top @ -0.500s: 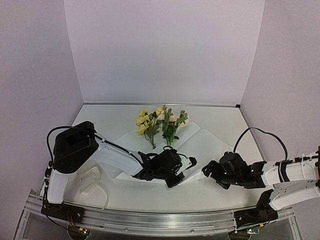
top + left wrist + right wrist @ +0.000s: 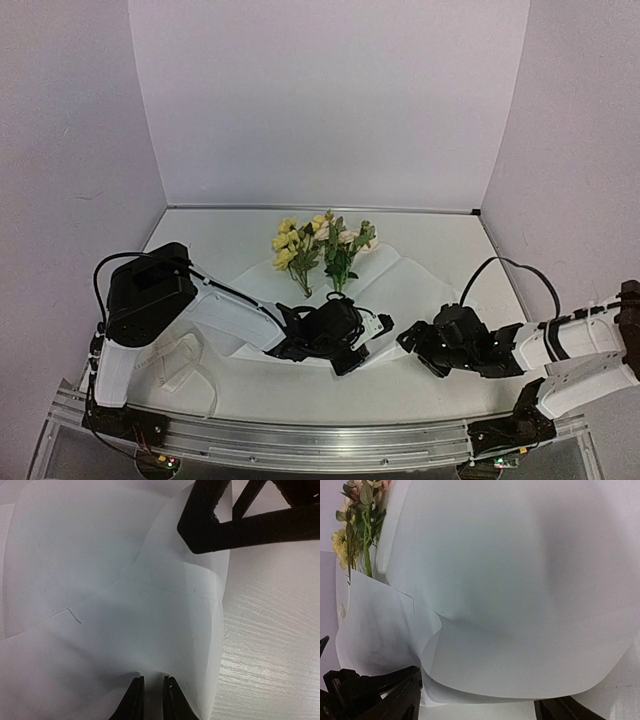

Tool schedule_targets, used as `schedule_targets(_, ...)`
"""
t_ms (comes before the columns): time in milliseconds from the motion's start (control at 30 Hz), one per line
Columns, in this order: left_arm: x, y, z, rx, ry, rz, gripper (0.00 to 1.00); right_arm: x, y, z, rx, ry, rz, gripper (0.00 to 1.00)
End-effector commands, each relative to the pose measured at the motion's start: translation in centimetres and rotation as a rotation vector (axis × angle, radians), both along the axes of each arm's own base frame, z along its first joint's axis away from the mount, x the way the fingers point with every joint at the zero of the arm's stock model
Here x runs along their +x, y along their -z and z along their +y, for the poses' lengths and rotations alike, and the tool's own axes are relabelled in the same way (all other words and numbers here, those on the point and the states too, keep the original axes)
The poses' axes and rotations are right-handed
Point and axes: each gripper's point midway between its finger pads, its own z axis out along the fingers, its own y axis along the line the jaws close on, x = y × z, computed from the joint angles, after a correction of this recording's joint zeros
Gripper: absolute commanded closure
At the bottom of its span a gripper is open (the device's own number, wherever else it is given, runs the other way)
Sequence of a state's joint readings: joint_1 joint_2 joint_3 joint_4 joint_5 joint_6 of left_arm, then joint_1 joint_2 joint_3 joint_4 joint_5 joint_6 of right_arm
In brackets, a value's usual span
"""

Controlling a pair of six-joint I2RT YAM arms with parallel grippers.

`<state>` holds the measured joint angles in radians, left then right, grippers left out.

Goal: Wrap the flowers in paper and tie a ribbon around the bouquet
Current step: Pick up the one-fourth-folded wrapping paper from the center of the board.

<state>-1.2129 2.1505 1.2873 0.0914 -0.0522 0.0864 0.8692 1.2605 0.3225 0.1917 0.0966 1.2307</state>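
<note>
1. Table [image 2: 230,235]: pale, wood-grained surface filling the lower half of the top view.

2. The paper [image 2: 425,285]: broad white sheet spread across the middle of the table, reaching from centre-left to centre-right. Its near edge is folded up and over in a soft curve, which fills most of both my wrist views [image 2: 520,580].

3. The flowers [image 2: 320,245]: yellow and cream blooms with green leaves, lying on the far part of the paper at frame centre. The blooms point toward the back wall and the stems run down toward my grippers. In my right wrist view they sit in the upper left corner [image 2: 362,520].

4. The ribbon [image 2: 185,365]: narrow white strip lying in loose loops at lower left, beside my left arm's base and off the paper.

5. My left gripper [image 2: 152,700]: low at centre frame on the paper's near edge. The fingers are drawn narrow, with the lifted paper pinched between the tips.

6. My right gripper [image 2: 477,690]: just right of the left one in the top view. The fingers are spread wide either side of the folded paper edge and grip nothing.
</note>
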Motion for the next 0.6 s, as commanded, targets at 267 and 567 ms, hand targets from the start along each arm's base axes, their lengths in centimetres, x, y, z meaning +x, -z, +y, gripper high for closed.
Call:
schedule_targets(267,-0.36,3.57,1.59,0.103,0.002,0.035,0.86,-0.17,0.85,-0.17,-0.008,0.005,0.019,0.42)
schedule_targets(567,-0.3,3.74,1.72,0.105,-0.001,0.038,0.86,-0.01,0.61,-0.84,-0.023,0.008,-0.01,0.69)
